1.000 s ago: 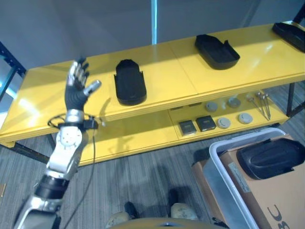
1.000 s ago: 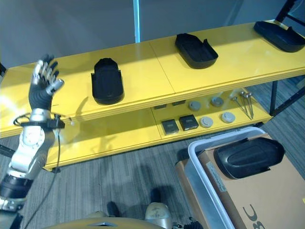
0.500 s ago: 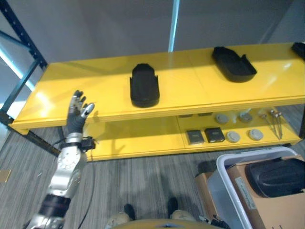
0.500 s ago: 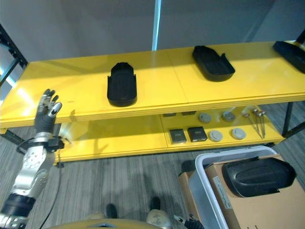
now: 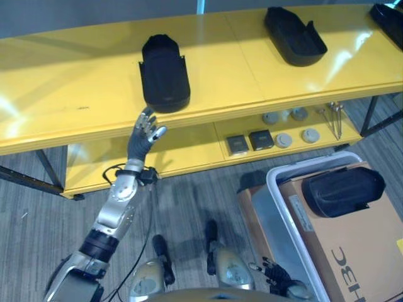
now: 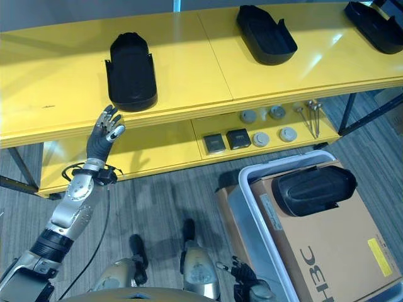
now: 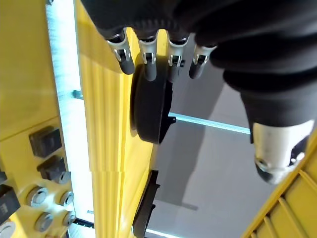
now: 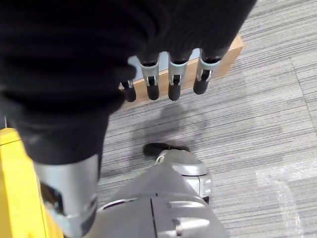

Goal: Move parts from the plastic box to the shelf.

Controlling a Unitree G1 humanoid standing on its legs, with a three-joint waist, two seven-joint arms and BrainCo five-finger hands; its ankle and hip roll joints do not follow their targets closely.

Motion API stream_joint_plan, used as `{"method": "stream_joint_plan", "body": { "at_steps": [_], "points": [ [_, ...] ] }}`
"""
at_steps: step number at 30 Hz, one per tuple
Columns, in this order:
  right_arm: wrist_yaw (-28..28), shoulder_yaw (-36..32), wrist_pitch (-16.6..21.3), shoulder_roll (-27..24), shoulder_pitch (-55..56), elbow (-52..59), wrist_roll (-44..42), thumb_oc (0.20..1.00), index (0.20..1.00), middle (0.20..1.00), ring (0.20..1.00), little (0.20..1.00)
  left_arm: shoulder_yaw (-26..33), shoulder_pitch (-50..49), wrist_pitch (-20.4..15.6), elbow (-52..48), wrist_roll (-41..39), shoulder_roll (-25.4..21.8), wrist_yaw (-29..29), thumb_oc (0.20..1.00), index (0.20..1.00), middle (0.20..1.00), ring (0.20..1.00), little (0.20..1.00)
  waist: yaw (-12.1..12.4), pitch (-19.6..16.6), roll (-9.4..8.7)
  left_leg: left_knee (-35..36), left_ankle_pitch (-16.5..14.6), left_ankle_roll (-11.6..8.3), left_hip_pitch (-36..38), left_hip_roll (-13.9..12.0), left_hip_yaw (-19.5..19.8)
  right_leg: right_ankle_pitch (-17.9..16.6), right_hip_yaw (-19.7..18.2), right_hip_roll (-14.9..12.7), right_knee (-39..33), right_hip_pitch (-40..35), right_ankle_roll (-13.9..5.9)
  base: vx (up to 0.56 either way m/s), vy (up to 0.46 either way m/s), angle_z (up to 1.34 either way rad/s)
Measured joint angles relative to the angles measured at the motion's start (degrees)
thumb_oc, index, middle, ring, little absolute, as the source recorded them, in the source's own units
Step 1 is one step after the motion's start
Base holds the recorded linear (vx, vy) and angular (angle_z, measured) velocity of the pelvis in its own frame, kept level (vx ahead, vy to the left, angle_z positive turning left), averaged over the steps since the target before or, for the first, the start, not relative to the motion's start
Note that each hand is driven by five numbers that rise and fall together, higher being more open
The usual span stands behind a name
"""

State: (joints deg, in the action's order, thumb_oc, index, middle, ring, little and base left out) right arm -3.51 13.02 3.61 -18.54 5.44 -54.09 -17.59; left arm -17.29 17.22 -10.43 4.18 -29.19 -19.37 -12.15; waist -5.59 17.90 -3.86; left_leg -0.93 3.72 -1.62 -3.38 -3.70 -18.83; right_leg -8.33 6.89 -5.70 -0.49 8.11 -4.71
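The left hand (image 5: 142, 136) is raised with fingers spread and straight, holding nothing, just below the front edge of the shelf (image 5: 75, 94). Directly beyond its fingertips, on the shelf's top board, lies a black part (image 5: 164, 72). A second part (image 5: 294, 27) lies on the same board well off to the hand's right, and a third (image 6: 373, 17) sits at the far right end. Lower and far to the right, the plastic box (image 5: 280, 217) holds a cardboard carton (image 5: 352, 251) with another black part (image 5: 342, 190) resting on it. The right hand (image 8: 163, 74) hangs over the carpet, fingers straight and relaxed, empty, with the carton's corner beyond its fingertips.
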Motion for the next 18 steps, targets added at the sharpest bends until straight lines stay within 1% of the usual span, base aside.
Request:
{"method": "stream_joint_plan", "body": {
  "at_steps": [1,4,5,7,8,9,10,15,18],
  "points": [
    [0.2,0.3,-0.2,0.0,-0.3,0.5,0.0,1.0,1.0,1.0,1.0,1.0,-1.1,2.3,-0.3,1.5,0.0,0.2,0.1,1.0,1.0,1.0,1.0,1.0,0.0,1.0,-0.29,-0.4,0.2,-0.27,-0.8,-0.4,0.1,-0.1,0.1,0.4,-0.1,0.5,0.17,-0.07,-0.072,-0.03],
    [0.3,0.5,-0.8,0.0,-1.5,0.9,0.0,1.0,1.0,1.0,1.0,1.0,-1.5,5.8,-0.7,1.5,0.0,0.2,0.0,1.0,1.0,1.0,1.0,1.0,-1.1,2.5,-0.95,-1.2,0.6,-0.3,-2.7,-0.9,0.0,-0.5,0.0,0.9,-0.1,2.1,0.65,-0.07,-0.052,-0.03],
    [0.3,0.6,-0.9,0.0,-1.6,0.7,0.0,1.0,1.0,1.0,1.0,1.0,-2.1,8.1,-0.8,1.5,0.0,0.2,0.0,1.0,1.0,1.0,1.0,1.0,-1.2,3.7,-1.02,-1.3,0.6,-0.35,-2.8,-1.1,0.0,-0.6,0.0,1.1,-0.3,2.1,0.82,-0.06,-0.022,-0.02],
    [0.3,1.3,-0.9,0.0,-1.6,0.7,0.0,1.0,1.0,1.0,1.0,1.0,-3.1,9.6,-1.0,1.5,0.0,0.2,-0.1,1.0,1.0,1.0,1.0,1.0,-1.2,4.3,-0.95,-1.4,0.5,-0.39,-2.9,-1.1,0.0,-0.6,0.0,1.2,-0.4,2.1,0.84,-0.05,-0.011,-0.02],
    [0.3,1.9,-0.9,0.0,-1.7,0.9,0.0,1.0,1.0,1.0,1.0,1.0,-3.8,10.4,-1.0,1.5,0.0,0.2,-0.2,0.812,0.812,0.812,0.812,0.812,-1.6,4.8,-0.97,-1.4,0.5,-0.42,-3.0,-1.2,0.0,-0.7,-0.1,1.2,-0.5,2.2,0.88,-0.05,-0.009,-0.01],
    [0.3,2.2,-0.8,0.0,-1.8,0.9,0.0,1.0,1.0,1.0,1.0,1.0,-3.9,10.5,-1.0,1.5,0.0,0.2,-0.3,0.351,0.351,0.351,0.351,0.351,-1.8,4.9,-0.99,-1.4,0.5,-0.43,-3.1,-1.2,0.0,-0.7,0.0,1.2,-0.5,2.2,0.88,-0.05,-0.006,0.0],
    [0.3,2.5,-0.7,0.0,-1.9,1.1,0.0,1.0,1.0,1.0,1.0,1.0,-4.1,10.6,-1.0,1.5,0.0,0.2,-0.4,0.2,0.2,0.2,0.2,0.2,-2.0,4.9,-0.98,-1.4,0.5,-0.44,-3.4,-1.1,0.0,-0.7,0.0,1.2,-0.6,2.5,0.88,-0.03,0.002,0.0],
    [0.4,2.5,0.0,-0.1,-2.4,1.4,0.0,1.0,1.0,1.0,1.0,1.0,-4.2,11.4,-2.1,3.9,0.1,0.2,-2.6,0.2,0.2,0.2,0.2,0.2,-2.3,5.3,-0.74,-1.9,0.5,-0.43,-4.6,-1.1,-0.1,-0.9,-0.2,1.1,-0.4,3.7,1.18,0.0,0.0,0.0],
    [0.4,2.5,0.0,0.0,-2.4,1.3,0.0,1.0,1.0,1.0,1.0,1.0,-4.1,11.4,-2.2,3.8,0.1,0.2,-2.7,0.2,0.2,0.2,0.2,0.2,-2.3,5.5,-0.51,-1.9,0.5,-0.42,-4.6,-1.1,-0.1,-1.0,-0.2,1.1,-0.4,3.7,1.28,0.0,0.0,0.0]
  ]
}}
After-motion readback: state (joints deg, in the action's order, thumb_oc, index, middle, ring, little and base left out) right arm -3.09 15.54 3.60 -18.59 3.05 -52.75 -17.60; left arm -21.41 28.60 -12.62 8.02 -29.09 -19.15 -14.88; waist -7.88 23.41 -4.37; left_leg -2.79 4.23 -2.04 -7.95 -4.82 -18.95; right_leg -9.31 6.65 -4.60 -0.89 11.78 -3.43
